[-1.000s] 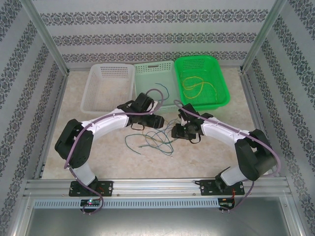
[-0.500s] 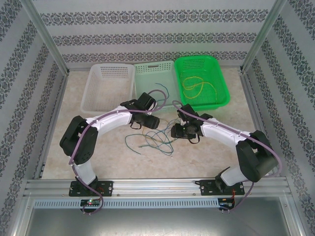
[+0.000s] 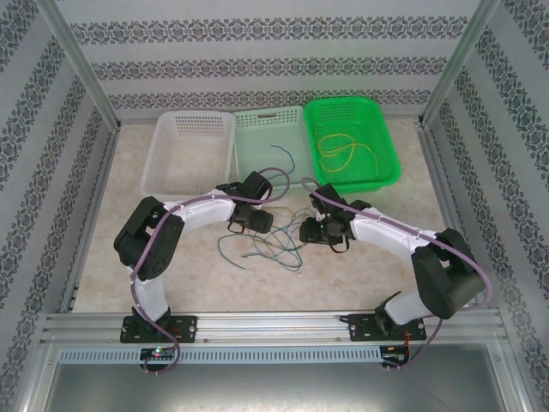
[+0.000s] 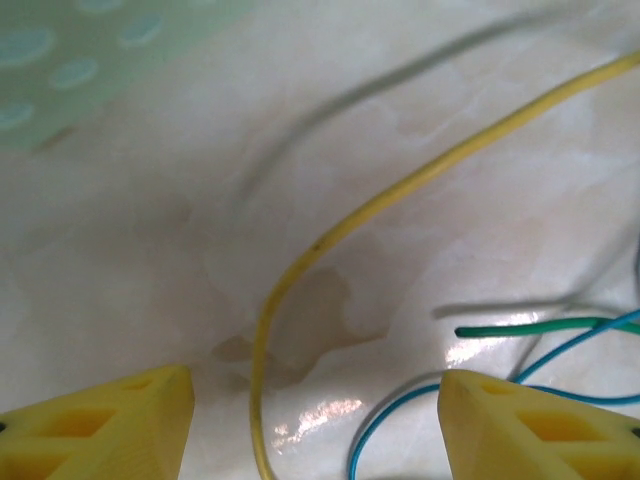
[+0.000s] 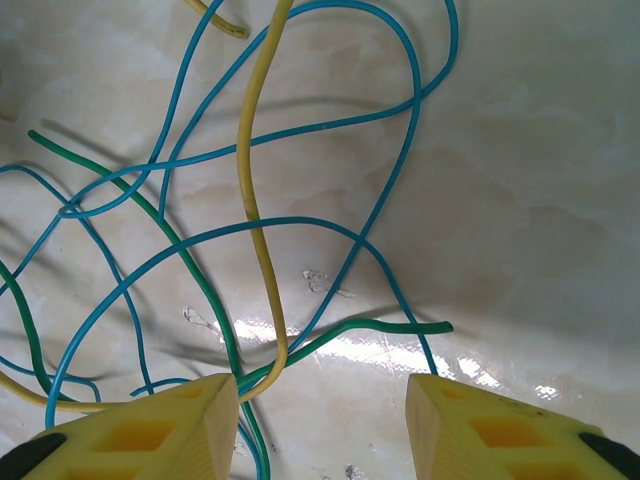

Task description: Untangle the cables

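**Desk:** From the top, what step is this?

**Photographer:** Both arms bend over a loose tangle of thin yellow, blue and dark green cables lying mid-surface. The left pincer and right pincer sit at its upper edge. Yellow strands already lie in the bright green plastic basket, so sorting looks part done. The jaws are too small to read here.

**Desk:** Left wrist?

**Photographer:** That pincer stands wide open and empty, straddling one yellow cable. A blue cable and a green cable are cut off at the frame's right edge.

**Desk:** Right wrist?

**Photographer:** It is only partly open, holding nothing, above crossing loops. Which strand lies on top is hard to judge. The next move likely calls for closing on a single strand and drawing it free.
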`<state>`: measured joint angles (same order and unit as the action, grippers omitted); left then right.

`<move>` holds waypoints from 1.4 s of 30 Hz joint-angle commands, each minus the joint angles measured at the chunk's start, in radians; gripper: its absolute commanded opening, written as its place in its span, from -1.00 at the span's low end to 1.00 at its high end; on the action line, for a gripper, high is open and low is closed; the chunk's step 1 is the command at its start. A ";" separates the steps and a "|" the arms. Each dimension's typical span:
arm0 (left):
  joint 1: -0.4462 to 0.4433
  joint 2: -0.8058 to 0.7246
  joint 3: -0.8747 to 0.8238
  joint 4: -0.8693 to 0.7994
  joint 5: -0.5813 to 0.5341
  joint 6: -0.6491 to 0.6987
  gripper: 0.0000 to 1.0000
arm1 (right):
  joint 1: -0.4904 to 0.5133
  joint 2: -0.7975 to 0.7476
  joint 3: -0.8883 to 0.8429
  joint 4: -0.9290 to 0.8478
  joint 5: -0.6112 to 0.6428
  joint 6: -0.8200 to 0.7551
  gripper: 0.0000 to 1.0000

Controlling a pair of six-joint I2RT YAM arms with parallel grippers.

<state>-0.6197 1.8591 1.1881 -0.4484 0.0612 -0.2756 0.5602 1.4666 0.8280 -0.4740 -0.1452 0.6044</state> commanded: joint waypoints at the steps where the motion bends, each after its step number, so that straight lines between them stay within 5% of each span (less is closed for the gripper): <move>1: 0.005 0.037 0.014 0.054 -0.053 -0.025 0.31 | -0.003 -0.019 0.000 -0.011 0.027 0.011 -0.02; 6: 0.006 0.057 0.005 0.092 -0.060 -0.028 0.19 | -0.003 -0.026 -0.007 -0.011 0.035 0.012 -0.01; 13: 0.005 0.078 0.000 0.114 -0.061 -0.037 -0.54 | -0.005 -0.036 -0.003 -0.024 0.048 0.009 0.01; 21: 0.005 -0.026 -0.083 0.155 -0.042 -0.060 -0.97 | -0.008 -0.049 -0.012 -0.026 0.056 0.005 0.01; 42: -0.019 -0.504 -0.214 0.225 -0.068 0.027 -0.97 | 0.025 -0.182 -0.006 0.104 0.107 -0.004 0.21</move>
<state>-0.6285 1.3979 1.0031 -0.2855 -0.0040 -0.2802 0.5728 1.3144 0.8265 -0.4297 -0.0673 0.5983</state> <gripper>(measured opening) 0.062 0.602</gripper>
